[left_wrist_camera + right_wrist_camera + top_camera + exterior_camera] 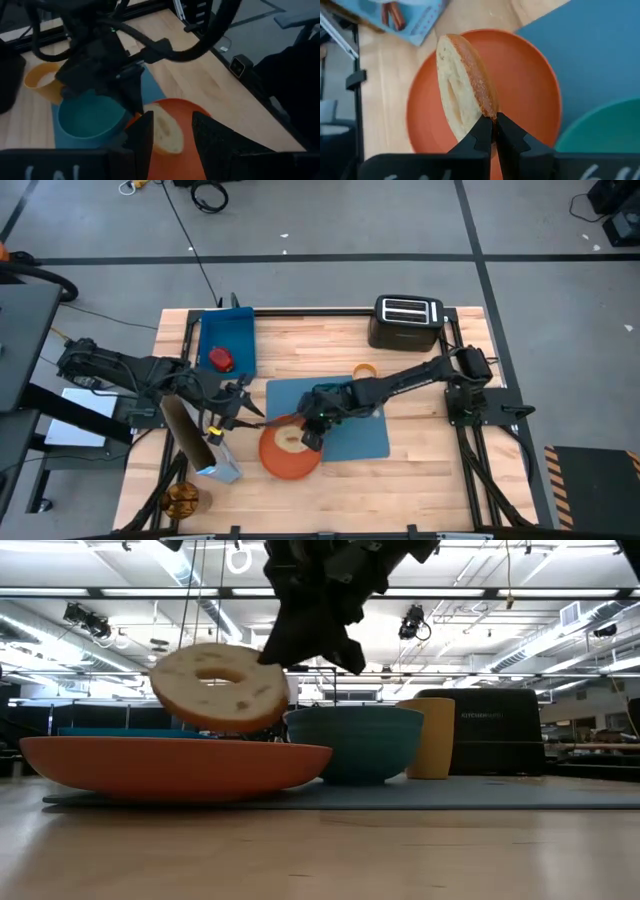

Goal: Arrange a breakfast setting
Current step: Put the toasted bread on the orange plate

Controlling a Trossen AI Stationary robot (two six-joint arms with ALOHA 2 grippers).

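A round bread piece (pixel 462 95) with a hole hangs tilted over the orange plate (pixel 290 458), with my right gripper (pixel 492 122) shut on it. The plate lies half on the front left corner of the blue placemat (pixel 365 435). A teal bowl (pixel 355 740) stands on the placemat behind the plate, and a small orange cup (pixel 435 735) stands beyond it. My left gripper (pixel 172 122) hovers open left of the plate, pointing at the bread, with nothing between its fingers. A red apple (pixel 221 359) lies in the blue bin (pixel 240 335). My right gripper pinches the bread's crusty rim (pixel 487 107) between its two fingertips, at the side nearest the bowl. The fingers slant down from the table's right and far side. The bread is tilted, its cut face toward the table's near edge, its free side (pixel 170 680) out over the plate.
A black toaster (pixel 405 320) stands at the far right. A blue cereal bag (pixel 222 470) and a brown upright thing (pixel 185 430) are near my left arm. A brown round thing (pixel 180 498) lies at the front left corner. Bare wood lies in front of the placemat.
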